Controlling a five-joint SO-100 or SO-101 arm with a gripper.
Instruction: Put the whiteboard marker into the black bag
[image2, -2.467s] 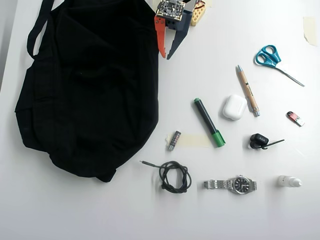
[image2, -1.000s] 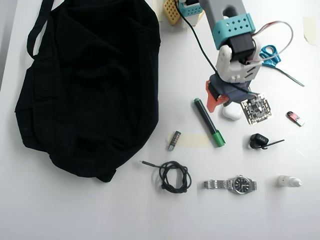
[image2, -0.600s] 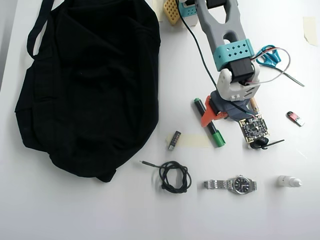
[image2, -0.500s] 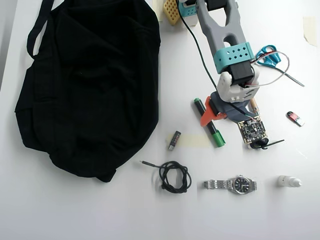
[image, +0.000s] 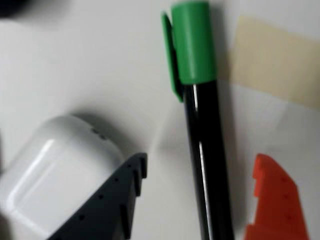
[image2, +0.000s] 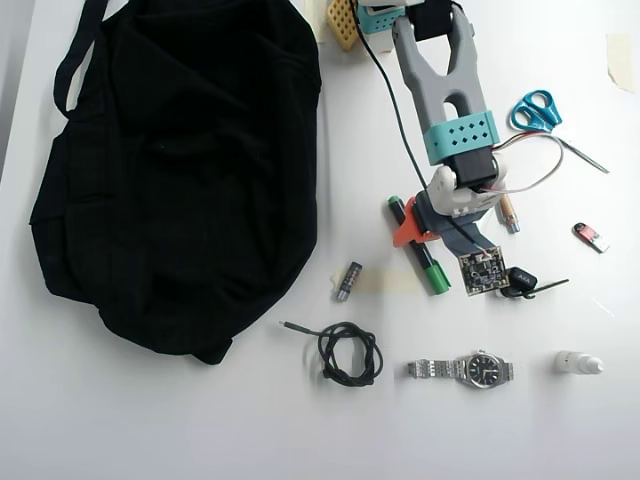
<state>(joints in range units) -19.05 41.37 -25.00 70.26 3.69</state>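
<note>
The whiteboard marker (image: 205, 150) has a black barrel and a green cap. It lies flat on the white table, and in the overhead view (image2: 428, 265) it slants with the cap towards the lower right. My gripper (image: 200, 167) is open and low over it, with the dark finger (image: 115, 200) to the left of the barrel and the orange finger (image: 272, 200) to its right, both apart from it. In the overhead view the gripper (image2: 418, 228) sits over the marker's upper half. The black bag (image2: 180, 170) lies at the left, about a hand's width from the marker.
A white earbud case (image: 55, 170) lies just beside the dark finger. A strip of tan tape (image: 275, 60) is stuck to the table. In the overhead view I see a coiled black cable (image2: 348, 355), a watch (image2: 470, 370), scissors (image2: 540, 108), a red USB stick (image2: 590, 237) and a tan pen (image2: 508, 212).
</note>
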